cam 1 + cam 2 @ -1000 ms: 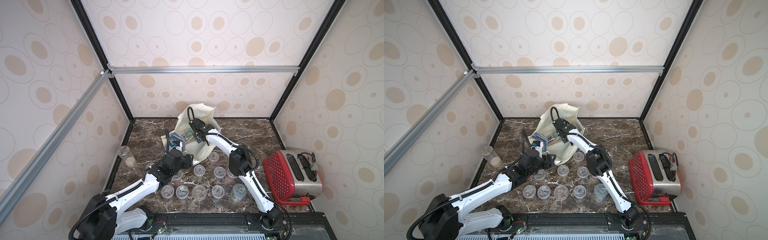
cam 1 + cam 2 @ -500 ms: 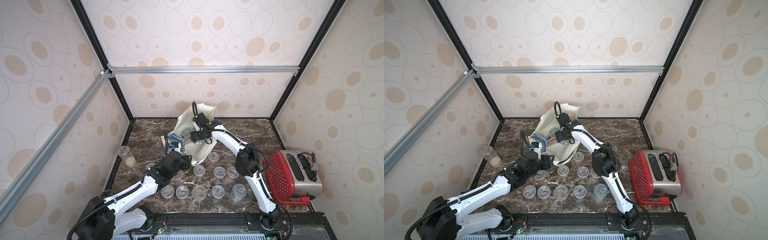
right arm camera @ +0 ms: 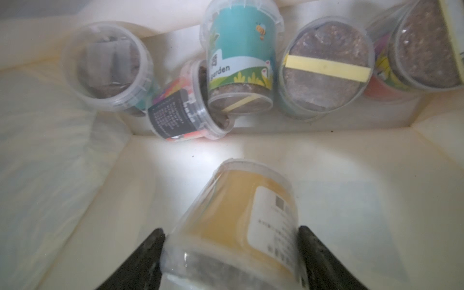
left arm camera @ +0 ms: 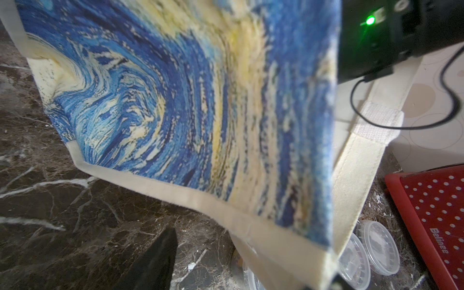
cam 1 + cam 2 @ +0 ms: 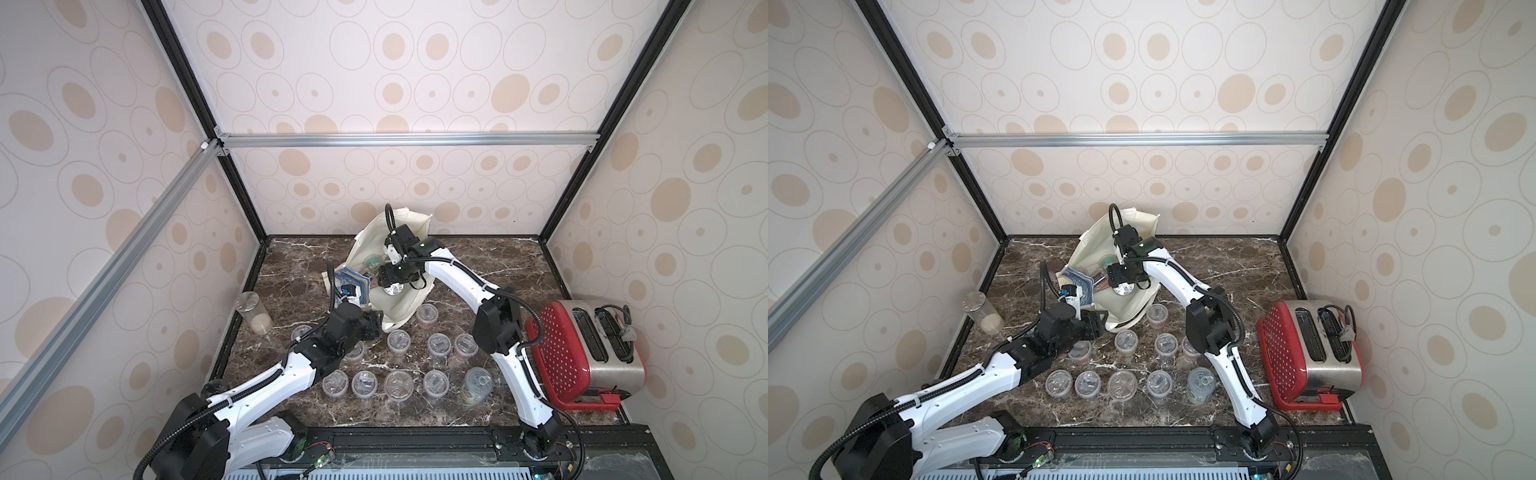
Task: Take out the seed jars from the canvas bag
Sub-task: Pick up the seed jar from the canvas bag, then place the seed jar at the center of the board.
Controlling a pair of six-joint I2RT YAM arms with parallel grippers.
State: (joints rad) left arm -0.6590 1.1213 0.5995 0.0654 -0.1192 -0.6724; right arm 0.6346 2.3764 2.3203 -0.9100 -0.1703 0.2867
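**Seed jars (image 5: 398,384) are lining the surface (image 5: 291,399) as right hand (image 3: 231,232) is clasping one inside canvas bag (image 5: 405,308)**

Nearest the robot's base, a row of clear-lidded jars is standing upright on the dark marble. A looser second row is sitting just behind it, and one jar (image 5: 427,313) is resting just beside the bag's front edge. A red toaster (image 5: 582,353) is sitting at the right edge of the surface, and a tall clear cylinder (image 5: 253,313) holding beige grains is standing at the left edge.

The left hand (image 5: 374,325) is poised low at the bag's near corner, jaws spread. Its wrist view is showing one black finger (image 4: 155,261) clear of the canvas above bare marble, while the other is hiding behind the cream hem below the blue-and-yellow print.

Farther back, the bag is sprawling open, mouth up, and the right arm is reaching down into it. There the right hand's two fingers are pressing against opposite sides of a yellow-labelled jar (image 3: 241,213), which is tilting above the cream lining. Beyond it, five more jars are lying jumbled along the bag's far fold, among them a teal-labelled one (image 3: 241,50) touching a black-and-red-labelled one (image 3: 180,113).
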